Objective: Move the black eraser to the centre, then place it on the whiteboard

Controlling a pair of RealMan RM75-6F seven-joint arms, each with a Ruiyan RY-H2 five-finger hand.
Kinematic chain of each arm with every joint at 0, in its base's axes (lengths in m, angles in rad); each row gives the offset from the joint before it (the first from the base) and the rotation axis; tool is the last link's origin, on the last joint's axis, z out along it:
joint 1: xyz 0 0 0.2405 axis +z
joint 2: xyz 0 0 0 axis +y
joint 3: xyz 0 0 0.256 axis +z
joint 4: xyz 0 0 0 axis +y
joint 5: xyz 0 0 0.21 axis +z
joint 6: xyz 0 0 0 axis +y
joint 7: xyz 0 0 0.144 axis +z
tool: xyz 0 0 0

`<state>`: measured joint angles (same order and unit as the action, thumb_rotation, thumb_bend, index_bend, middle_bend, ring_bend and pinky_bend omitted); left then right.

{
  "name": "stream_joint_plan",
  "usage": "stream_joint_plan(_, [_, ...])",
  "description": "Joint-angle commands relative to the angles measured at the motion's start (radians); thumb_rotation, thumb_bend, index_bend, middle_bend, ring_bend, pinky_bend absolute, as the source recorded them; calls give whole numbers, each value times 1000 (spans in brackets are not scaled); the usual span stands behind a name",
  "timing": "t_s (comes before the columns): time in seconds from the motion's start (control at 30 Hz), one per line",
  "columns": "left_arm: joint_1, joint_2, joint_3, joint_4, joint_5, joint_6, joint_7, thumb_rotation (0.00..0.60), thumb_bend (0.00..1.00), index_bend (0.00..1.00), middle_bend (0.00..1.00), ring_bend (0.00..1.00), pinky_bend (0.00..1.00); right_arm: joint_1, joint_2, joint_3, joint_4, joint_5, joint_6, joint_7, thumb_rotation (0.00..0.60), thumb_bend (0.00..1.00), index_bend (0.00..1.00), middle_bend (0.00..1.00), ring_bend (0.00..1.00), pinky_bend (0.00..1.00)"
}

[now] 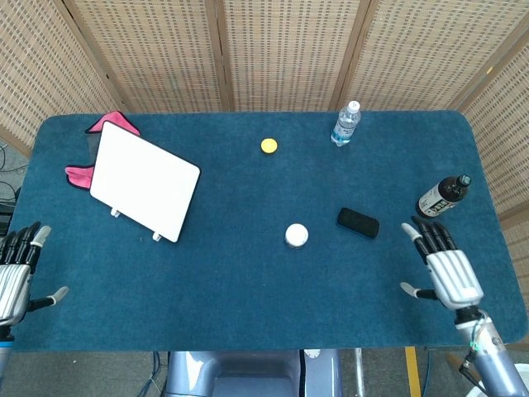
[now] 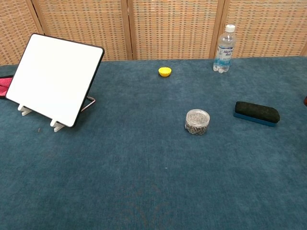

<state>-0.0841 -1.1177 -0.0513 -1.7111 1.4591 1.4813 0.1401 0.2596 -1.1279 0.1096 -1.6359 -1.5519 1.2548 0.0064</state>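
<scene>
Right hand hovered with fingers spread and nothing in it, over the surface near the eraser. Left hand sat at the opposite edge, fingers apart too. That eraser lay flat between a small jar and a dark bottle, well apart from the whiteboard, which stood tilted on its stand.

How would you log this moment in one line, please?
phase: approach | right hand: open, near black eraser | left hand: open, idle | eraser untouched
</scene>
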Motion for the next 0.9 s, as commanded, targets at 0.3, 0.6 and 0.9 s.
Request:
stream_joint_plan(0.3, [-43,-21,-54,-4,-147,-82,64,600,0,0,0,0,0,363,-199,129,281,378,-496,-177,600,2,0,0,0,4])
stream_joint_plan(0.6, [-74,-29,-73,1,-221,-136,90,600,6,0,0,0,0,438,-291,120,411,531,-560,-260,600,2,60,36,1,110])
stream_joint_plan(0.9, [-89,-27,-78,7,-250,-158,86,600,7,0,0,0,0,480,-369,97,478,593,-556,-322,600,2,144,129,76,202])
